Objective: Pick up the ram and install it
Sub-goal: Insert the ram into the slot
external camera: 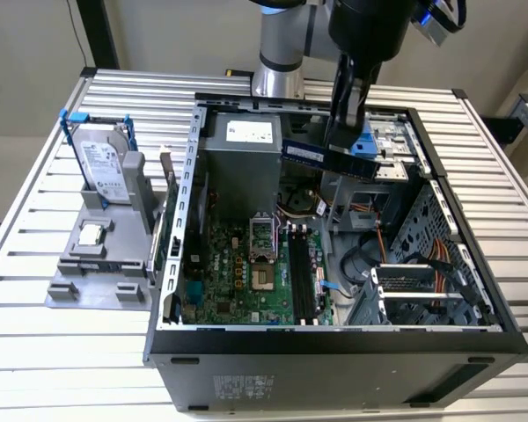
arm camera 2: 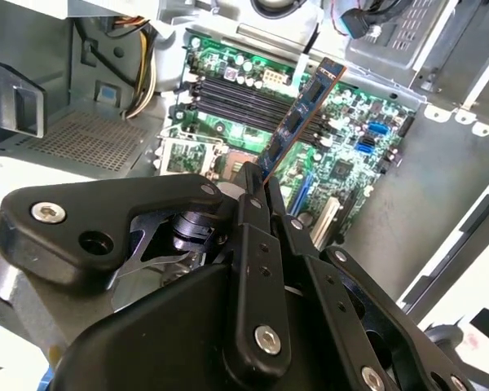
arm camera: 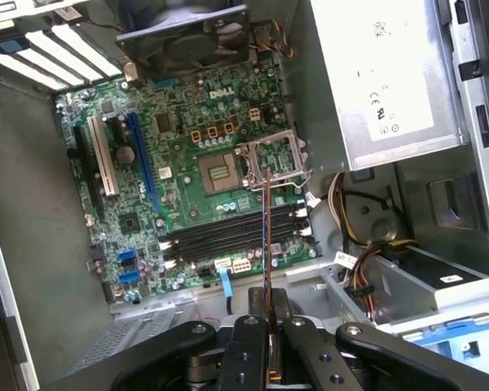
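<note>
Exterior view shows the hand (external camera: 345, 136) gripping the ram (external camera: 312, 156) above the motherboard (external camera: 246, 272).

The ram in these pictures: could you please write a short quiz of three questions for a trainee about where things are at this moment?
1. True or false: the ram is seated in one of the memory slots.
2. What is the gripper shut on? A: a cable. B: the ram. C: a fan.
3. Fill the gap: the hard drive stands upright in the gray holder, ______ the case.

Key: 1 false, the ram hangs in the air above the open case. 2 B. 3 outside, on the exterior view's left.
</note>
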You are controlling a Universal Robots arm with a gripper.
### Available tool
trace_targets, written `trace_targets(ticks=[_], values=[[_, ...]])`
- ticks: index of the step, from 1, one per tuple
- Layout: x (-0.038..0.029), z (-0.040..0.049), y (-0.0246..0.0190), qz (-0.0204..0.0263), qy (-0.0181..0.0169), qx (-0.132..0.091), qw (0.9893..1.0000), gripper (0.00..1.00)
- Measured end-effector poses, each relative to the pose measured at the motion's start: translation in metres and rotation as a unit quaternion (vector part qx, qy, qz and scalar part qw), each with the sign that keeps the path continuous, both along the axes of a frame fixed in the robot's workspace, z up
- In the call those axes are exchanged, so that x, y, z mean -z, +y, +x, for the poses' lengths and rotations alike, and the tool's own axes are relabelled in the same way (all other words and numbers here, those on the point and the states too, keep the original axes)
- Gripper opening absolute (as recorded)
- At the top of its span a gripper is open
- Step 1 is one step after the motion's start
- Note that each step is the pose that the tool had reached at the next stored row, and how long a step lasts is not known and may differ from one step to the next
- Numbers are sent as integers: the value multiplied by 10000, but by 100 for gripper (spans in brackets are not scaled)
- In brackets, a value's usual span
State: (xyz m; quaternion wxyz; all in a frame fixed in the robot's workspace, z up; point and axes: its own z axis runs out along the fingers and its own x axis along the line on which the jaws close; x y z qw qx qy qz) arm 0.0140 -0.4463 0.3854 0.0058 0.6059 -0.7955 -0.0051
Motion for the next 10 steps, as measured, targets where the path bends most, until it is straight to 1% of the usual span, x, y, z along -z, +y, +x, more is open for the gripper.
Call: trace_targets(ticks=[10], values=[[0, 0, 0, 0, 0, 162, 9999, 0]])
